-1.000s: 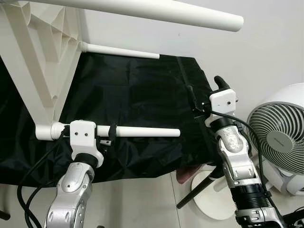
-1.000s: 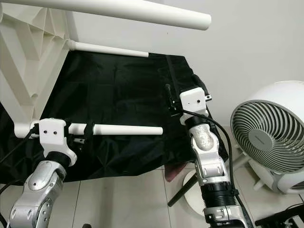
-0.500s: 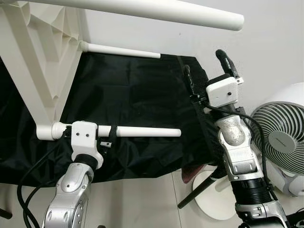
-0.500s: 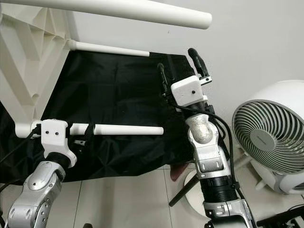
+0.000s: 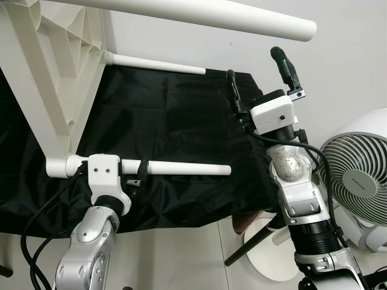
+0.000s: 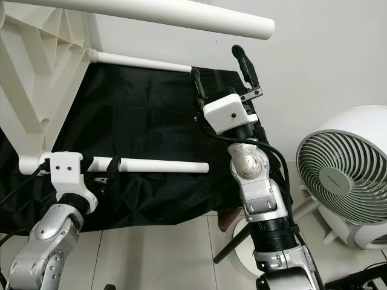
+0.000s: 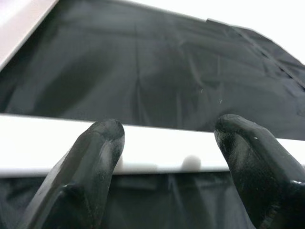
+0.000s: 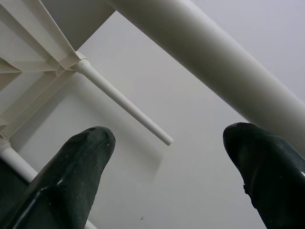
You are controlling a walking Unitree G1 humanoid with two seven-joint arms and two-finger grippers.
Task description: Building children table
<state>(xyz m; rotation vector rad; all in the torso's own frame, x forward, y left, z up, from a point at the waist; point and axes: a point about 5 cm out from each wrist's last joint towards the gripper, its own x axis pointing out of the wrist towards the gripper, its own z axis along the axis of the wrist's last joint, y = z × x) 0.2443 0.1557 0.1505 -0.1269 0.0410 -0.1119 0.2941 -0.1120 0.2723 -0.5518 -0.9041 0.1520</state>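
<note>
While we are looking down over both arms, the scene is reading like this:
Table: we are seeing its white underside (image 5: 42, 72) tipped on edge at our left, legs pointing right over a black cloth (image 5: 169, 121).
Left gripper (image 5: 140, 172): we are holding it open at the lowest leg (image 5: 181, 168) near its socket; in the wrist view that leg is running across between both fingers (image 7: 95, 157).
Right gripper (image 5: 260, 75): we are holding it raised, fingers spread, gripping nothing, below the top leg (image 5: 211, 15).
Fan (image 5: 357, 175): it is standing at our right.
</note>
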